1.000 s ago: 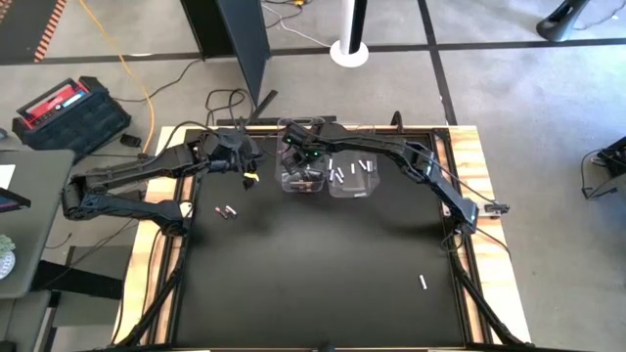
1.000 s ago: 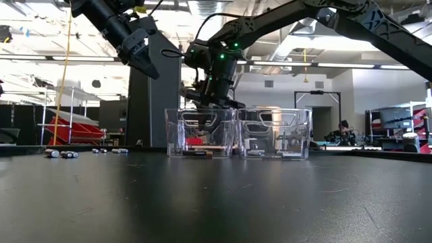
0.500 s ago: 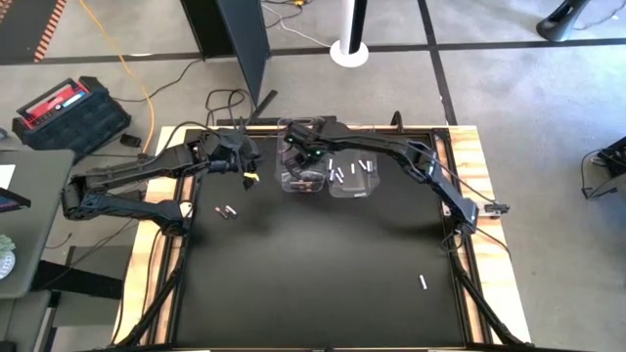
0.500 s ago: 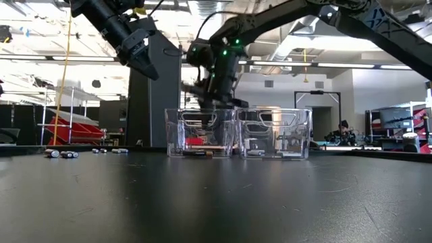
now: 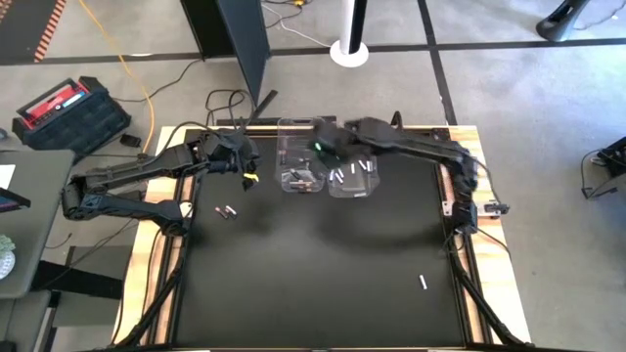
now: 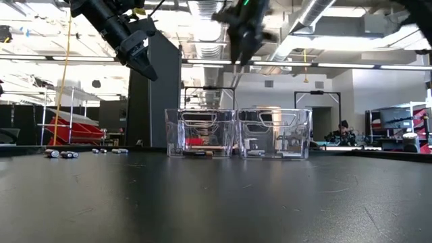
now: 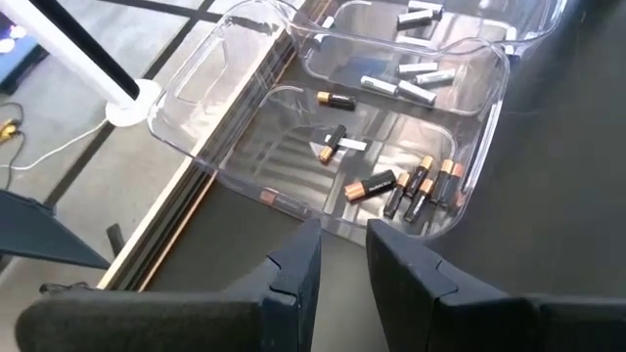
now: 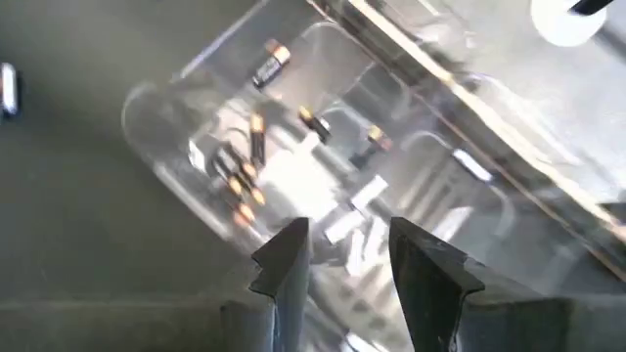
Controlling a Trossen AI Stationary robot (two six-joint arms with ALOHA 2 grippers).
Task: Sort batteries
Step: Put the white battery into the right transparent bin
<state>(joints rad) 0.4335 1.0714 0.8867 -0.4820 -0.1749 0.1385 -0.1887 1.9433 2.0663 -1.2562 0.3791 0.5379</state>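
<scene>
Starting at the left edge, the red case (image 5: pixel 64 106) on the floor and the loose cables (image 5: pixel 227 99) at 11 o'clock lie off the table (image 5: pixel 313 284) and should not interfere. The left claw (image 5: pixel 245 164) hangs above the table at about 10 o'clock, just beside the bins. Its fingers are parted a little and nothing is between them. Below it, toward 9 o'clock, lies a loose pair of batteries (image 5: pixel 227 211). We judge these round cells will roll if a fingertip nudges one instead of straddling it, and the wooden edge is near. The two clear bins sit touching at 12 o'clock. The left bin (image 5: pixel 283 161) holds the dark copper-tipped cells (image 7: pixel 416 186), and a pale one (image 7: pixel 350 145) seems to lie among them, so a mis-sort may already need fixing. The right bin (image 5: pixel 375 181) holds the white cells (image 7: pixel 416 73). The right claw (image 8: pixel 344 244) is high over the bins, released and empty. Both arms crowd this one corner, so we see a collision as the main hazard if they reach together, and a low sweep could knock a light bin. One white battery (image 5: pixel 424 283) lies alone at 4 o'clock, well apart, with nothing in its way.
</scene>
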